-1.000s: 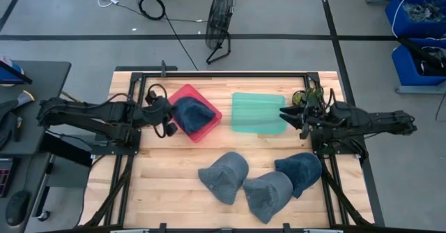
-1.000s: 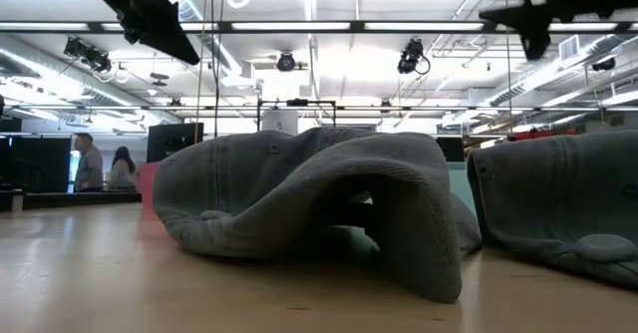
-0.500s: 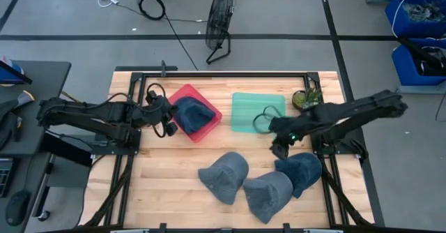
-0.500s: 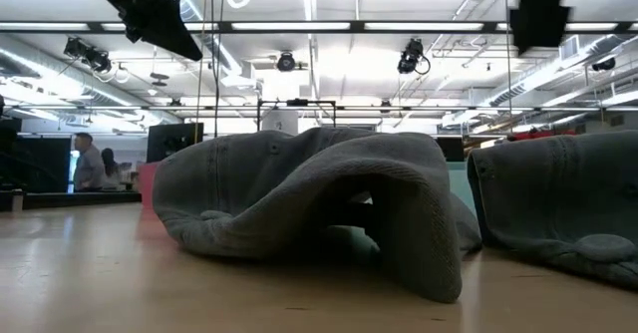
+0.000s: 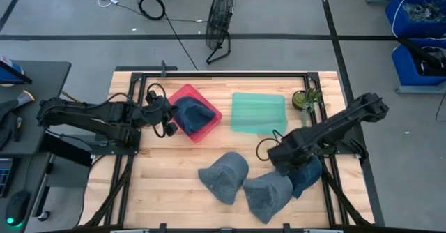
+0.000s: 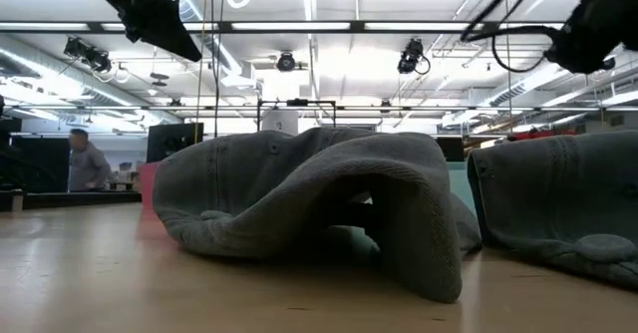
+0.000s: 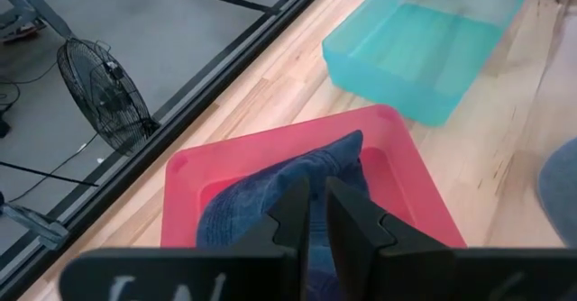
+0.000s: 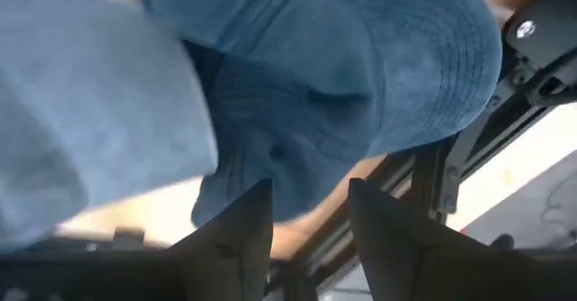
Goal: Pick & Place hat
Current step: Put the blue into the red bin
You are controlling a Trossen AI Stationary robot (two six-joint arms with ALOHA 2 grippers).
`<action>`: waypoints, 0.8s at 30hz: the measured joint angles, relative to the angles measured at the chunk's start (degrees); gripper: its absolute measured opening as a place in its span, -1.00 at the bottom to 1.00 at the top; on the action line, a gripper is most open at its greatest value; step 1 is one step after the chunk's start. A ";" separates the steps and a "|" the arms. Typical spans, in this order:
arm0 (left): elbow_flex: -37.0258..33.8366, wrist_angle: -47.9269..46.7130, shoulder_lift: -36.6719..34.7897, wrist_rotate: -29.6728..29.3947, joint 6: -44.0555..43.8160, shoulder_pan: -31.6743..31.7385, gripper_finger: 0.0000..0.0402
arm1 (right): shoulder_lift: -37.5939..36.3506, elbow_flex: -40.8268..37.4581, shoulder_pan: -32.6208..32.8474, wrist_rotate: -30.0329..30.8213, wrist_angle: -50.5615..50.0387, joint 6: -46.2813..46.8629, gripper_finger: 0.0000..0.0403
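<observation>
Three loose hats lie on the wooden table near its near edge: a grey-blue one [image 5: 224, 177], a grey one [image 5: 268, 194] and a dark blue one [image 5: 304, 174]. Another dark blue hat [image 5: 194, 113] lies in the red bin [image 5: 209, 130]; the teal bin [image 5: 258, 112] holds nothing. My right gripper [image 5: 279, 156] hovers open over the loose dark blue hat [image 8: 361, 85], fingers pointing down at it [image 8: 311, 220], with the grey hat [image 8: 90, 112] beside it. My left gripper [image 5: 167, 120] waits shut at the red bin's left side, above the hat [image 7: 270, 202] inside.
A small potted plant [image 5: 304, 98] stands at the far right corner, beside the teal bin. Black frame rails [image 5: 327, 149] run along both table sides. Bare wood lies between the bins and the hats. A person [image 6: 88, 164] moves in the room behind.
My right arm has swung from the far right, beside the plant, toward the near edge and down, and has tipped its fingers downward over the loose dark blue hat. The hats have stayed put. The person in the background has walked a little.
</observation>
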 joint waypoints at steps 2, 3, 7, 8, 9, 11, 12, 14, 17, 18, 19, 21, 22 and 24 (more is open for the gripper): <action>0.00 -0.02 0.02 0.00 0.00 0.00 -0.79 | 0.84 -0.76 0.95 0.51 0.33 2.21 -0.25; 0.00 -0.02 0.02 -0.01 0.00 0.00 -0.79 | 1.18 -1.19 1.41 0.56 0.45 3.06 -0.25; 0.00 -0.33 0.02 0.00 0.00 0.00 -0.79 | 1.97 -3.45 2.69 1.60 0.80 6.34 -0.25; 0.00 -0.47 0.02 0.00 0.00 0.00 -0.79 | 2.06 -4.02 2.94 1.69 0.97 6.96 -0.25; 0.00 -0.52 0.04 0.00 0.00 0.01 -0.79 | 2.08 -4.60 3.12 1.67 1.01 7.25 -0.25; 0.00 -0.61 0.04 0.00 0.00 0.00 -0.79 | 2.08 -5.91 3.45 1.71 1.16 7.33 -0.25; 0.00 -0.80 0.04 0.00 0.00 0.00 -0.79 | 2.08 -6.58 3.56 1.71 1.26 7.44 -0.25; 0.00 -1.01 0.04 0.00 0.00 0.01 -0.79 | 2.11 -7.63 3.68 1.12 1.34 8.60 -0.28; 0.00 -1.47 0.04 0.00 -0.02 0.02 -0.79 | 2.11 -8.25 3.66 -0.19 2.28 9.60 -0.39; 0.00 -1.62 0.04 0.00 -0.02 0.00 -0.79 | 2.10 -8.25 3.66 0.09 2.72 9.58 -0.45; 0.00 -1.74 0.04 0.01 -0.02 0.00 -0.79 | 2.09 -8.25 3.68 0.28 3.29 9.59 -0.52; 0.00 -1.97 0.04 0.00 -0.02 0.00 -0.79 | 2.10 -8.27 3.68 0.70 4.71 9.47 -0.69; 0.00 -2.21 0.04 0.02 -0.04 0.00 -0.79 | 2.10 -8.28 3.68 1.09 5.16 8.98 -0.78; 0.00 -2.31 0.04 0.00 -0.04 0.00 -0.79 | 2.08 -8.28 3.66 1.68 6.31 7.40 -0.93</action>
